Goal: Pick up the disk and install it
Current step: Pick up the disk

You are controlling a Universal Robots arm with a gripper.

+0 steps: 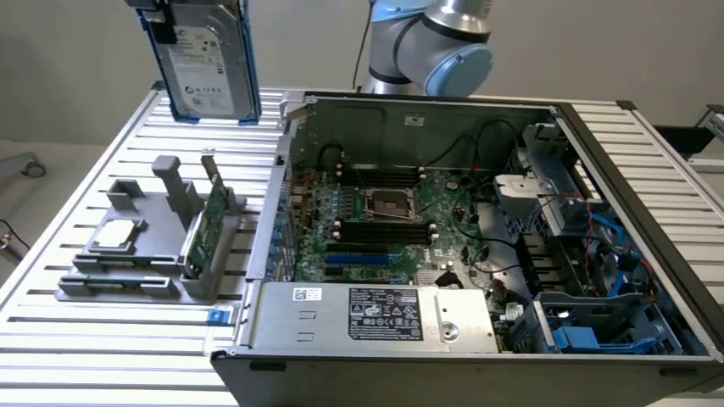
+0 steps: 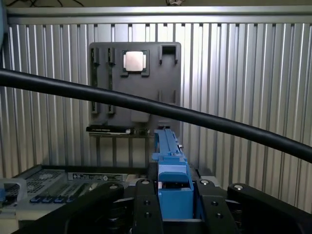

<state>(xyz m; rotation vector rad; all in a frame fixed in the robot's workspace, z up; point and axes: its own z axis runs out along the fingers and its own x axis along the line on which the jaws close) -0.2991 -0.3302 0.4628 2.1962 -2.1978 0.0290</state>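
Observation:
The disk (image 1: 205, 69), a silver-grey hard drive with a white label in a blue carrier, hangs upright in the air over the slatted table's far corner, at the exterior view's left. My gripper (image 1: 186, 7) grips it from above at the frame's top edge. In the wrist view, the disk's blue carrier edge (image 2: 168, 146) runs out from between the black fingers (image 2: 142, 207) of my gripper (image 2: 171, 200), which is shut on it. The disk is well above the grey fixture and clear of the computer case.
An open computer case (image 1: 633, 212) lies on the slatted table (image 1: 102, 339), with its motherboard (image 1: 385, 220) exposed and a blue-tabbed drive bay (image 1: 588, 326) at the near right. A grey fixture (image 1: 147, 254) holds a small square chip (image 1: 118, 236) and a green card (image 1: 206, 225). A black cable (image 2: 161, 108) crosses the wrist view.

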